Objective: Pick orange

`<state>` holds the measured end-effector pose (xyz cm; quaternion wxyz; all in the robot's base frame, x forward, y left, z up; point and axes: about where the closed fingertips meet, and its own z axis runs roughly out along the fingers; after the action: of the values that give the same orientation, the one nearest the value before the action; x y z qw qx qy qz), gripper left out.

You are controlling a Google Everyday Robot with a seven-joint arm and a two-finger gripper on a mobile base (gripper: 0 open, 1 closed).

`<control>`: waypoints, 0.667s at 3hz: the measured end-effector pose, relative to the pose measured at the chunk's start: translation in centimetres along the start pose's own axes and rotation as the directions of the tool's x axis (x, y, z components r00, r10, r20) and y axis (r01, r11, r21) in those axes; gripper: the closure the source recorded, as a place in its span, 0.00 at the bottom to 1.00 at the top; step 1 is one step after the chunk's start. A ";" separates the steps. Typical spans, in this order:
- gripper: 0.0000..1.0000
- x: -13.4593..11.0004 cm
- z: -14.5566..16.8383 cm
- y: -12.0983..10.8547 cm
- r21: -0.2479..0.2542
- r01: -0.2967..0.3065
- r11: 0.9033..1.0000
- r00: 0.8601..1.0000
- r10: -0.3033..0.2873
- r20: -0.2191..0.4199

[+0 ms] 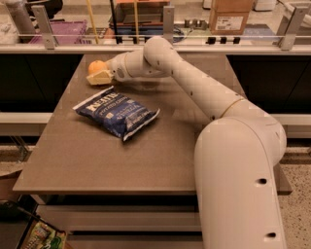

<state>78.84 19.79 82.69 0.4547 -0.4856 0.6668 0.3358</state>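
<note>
The robot's big cream-coloured body (240, 189) stands at the near right corner of the desk (97, 160). Its arm (194, 85) reaches away and to the left across the brown top. The gripper (98, 77) is out at the far left part of the desk, low over the surface and pointing left.

The orange (95, 65) is right there at the gripper's tip. It is a small round yellow-orange fruit, touching the pale end of the gripper and showing just above and behind it. From where I stand the near side of the gripper covers the lower part of the fruit. I cannot tell whether the jaws are closed on it or merely set against it.

Nearer to me, a blue chip bag (116, 113) lies flat on the desk with its printed face up, turned at a slant. It is close to the gripper but not touching it or the orange.

Beyond the far edge of the desk runs a rail with clear panels. Behind that are a purple bin (58, 30) on the left and a cardboard box (226, 14) on the right.
</note>
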 end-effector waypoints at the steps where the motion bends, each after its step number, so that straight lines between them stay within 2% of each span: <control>1: 1.00 -0.5 -1.0 0.2 0.030 0.009 1.000 0.999 -0.008 -0.034; 2: 1.00 -1.3 -2.6 0.3 0.059 0.026 0.998 0.999 -0.023 -0.048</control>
<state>77.98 18.00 84.84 0.4572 -0.4879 0.6809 0.2987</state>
